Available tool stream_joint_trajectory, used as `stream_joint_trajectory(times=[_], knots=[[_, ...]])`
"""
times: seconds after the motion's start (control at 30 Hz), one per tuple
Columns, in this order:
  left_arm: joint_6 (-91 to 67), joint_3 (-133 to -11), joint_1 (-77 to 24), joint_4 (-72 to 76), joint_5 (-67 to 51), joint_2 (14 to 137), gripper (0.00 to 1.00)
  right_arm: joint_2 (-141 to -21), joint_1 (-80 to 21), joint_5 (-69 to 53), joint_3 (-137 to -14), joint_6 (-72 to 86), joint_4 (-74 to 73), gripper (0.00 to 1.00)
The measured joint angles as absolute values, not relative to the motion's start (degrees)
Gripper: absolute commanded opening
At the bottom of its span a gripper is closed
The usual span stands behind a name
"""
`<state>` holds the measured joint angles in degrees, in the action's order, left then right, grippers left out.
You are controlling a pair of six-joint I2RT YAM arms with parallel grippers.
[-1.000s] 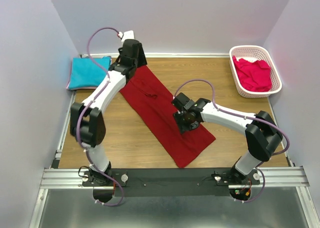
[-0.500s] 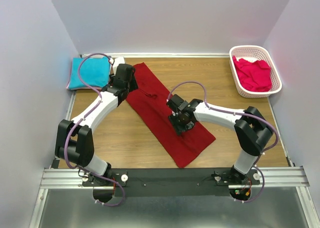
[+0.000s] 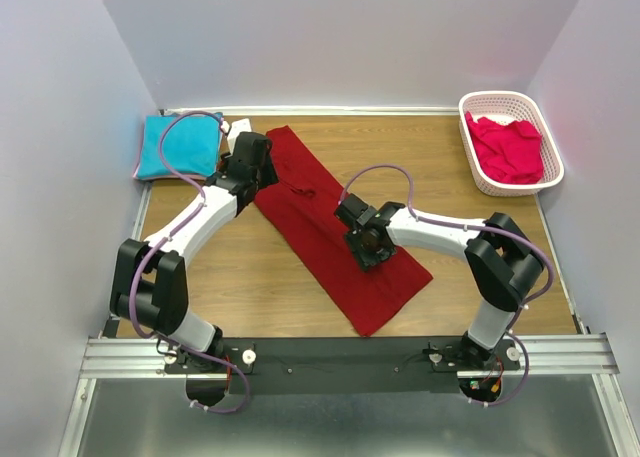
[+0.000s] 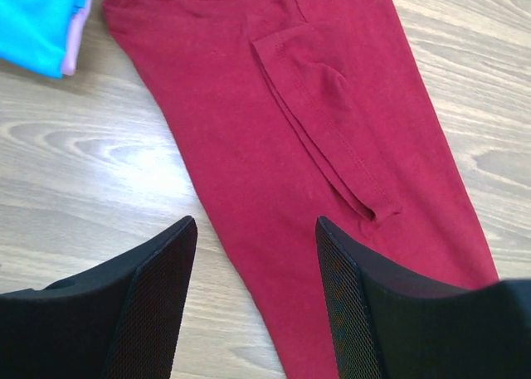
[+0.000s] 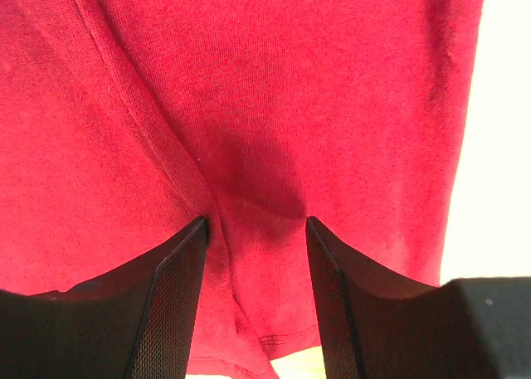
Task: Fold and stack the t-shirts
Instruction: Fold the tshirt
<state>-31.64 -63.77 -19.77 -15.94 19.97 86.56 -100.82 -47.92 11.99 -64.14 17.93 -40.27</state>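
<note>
The dark red t-shirt (image 3: pixel 312 209) lies folded into a long strip, running diagonally across the wooden table. It crosses the left wrist view (image 4: pixel 274 130) with a folded sleeve on top. My left gripper (image 3: pixel 254 173) is open over the strip's left edge near its far end (image 4: pixel 255 230), holding nothing. My right gripper (image 3: pixel 367 247) is open and pressed down onto the middle of the strip (image 5: pixel 255 225), with a ridge of the red cloth (image 5: pixel 249 105) between the fingers. The turquoise t-shirt (image 3: pixel 178 145) lies folded at the far left. The pinkish-red t-shirt (image 3: pixel 510 149) is bunched in the basket.
A white latticed basket (image 3: pixel 478 103) stands at the far right corner. Bare wood (image 3: pixel 250 267) shows to the left of the strip and to its right. Walls close in the table on three sides. A corner of the turquoise shirt (image 4: pixel 37 22) shows in the left wrist view.
My left gripper has drawn back from the strip's far end to its left edge. My right gripper shifted slightly on the strip's middle. The shirt lies much as before.
</note>
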Motion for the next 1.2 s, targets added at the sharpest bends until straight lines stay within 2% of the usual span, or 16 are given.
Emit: stream_joint_trajectory(times=[0.07, 0.23, 0.5, 0.9, 1.2], knots=[[-31.81, -63.99, -20.08, -15.86, 19.55, 87.37, 0.67, -100.82, -47.92, 12.01, -63.77, 17.91, -40.29, 0.58], [-32.77, -65.41, -21.19, -15.92, 18.06, 92.60, 0.59, -100.82, -47.92, 11.94, -63.72, 17.85, -40.27, 0.58], [-33.98, -76.44, -23.14, -17.12, 16.29, 108.53, 0.50, -100.82, -47.88, 9.67, -63.46, 17.93, -40.25, 0.57], [-33.91, -91.81, -23.66, -22.46, 15.88, 123.76, 0.45, -101.06, -47.90, 1.45, -63.16, 20.01, -40.16, 0.51], [-29.04, -112.14, -23.70, -26.41, 15.92, 136.49, 0.46, -107.37, -47.83, -3.25, -70.74, 21.71, -40.84, 0.51]])
